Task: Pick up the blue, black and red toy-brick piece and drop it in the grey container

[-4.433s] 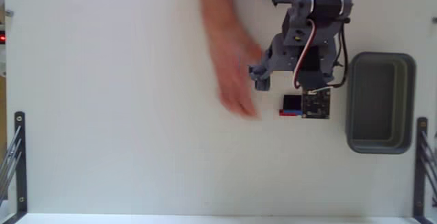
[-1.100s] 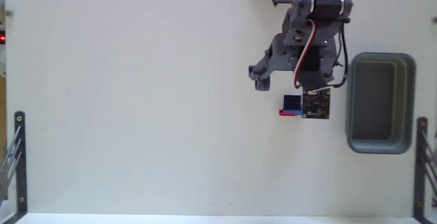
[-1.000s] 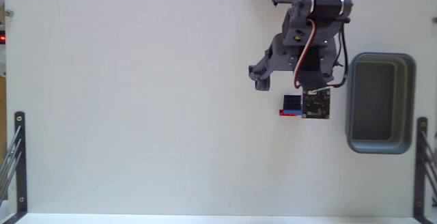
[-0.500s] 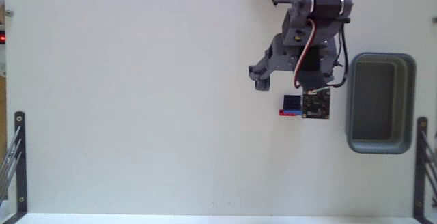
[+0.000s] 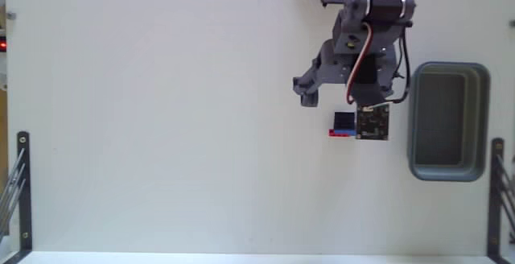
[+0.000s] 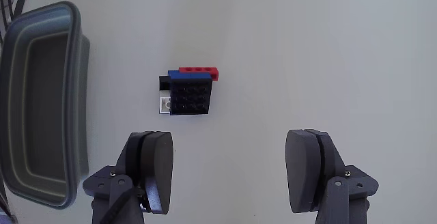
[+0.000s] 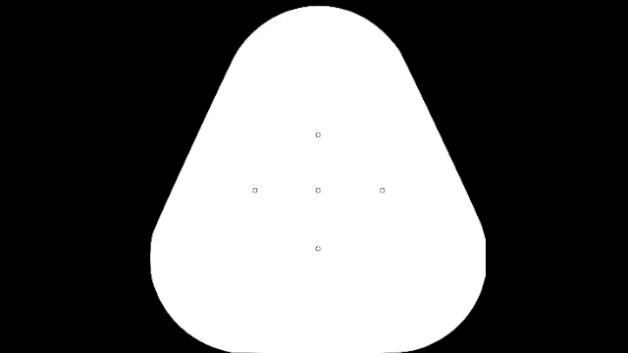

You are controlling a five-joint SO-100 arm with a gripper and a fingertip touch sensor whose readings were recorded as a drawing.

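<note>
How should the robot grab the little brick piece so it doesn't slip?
Probably from straight above, fingers pinching the two flat side walls of the toy-brick piece, left and right in the wrist view. It lies flat on the table, studs up, and the open gripper is spread wider than the block, which sits slightly left of centre.

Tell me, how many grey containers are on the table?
1. The grey container sits at the table's right edge in the fixed view, at the left in the wrist view.

A person's hand that reached beside the toy-brick piece [image 5: 343, 124] has gone.
</note>
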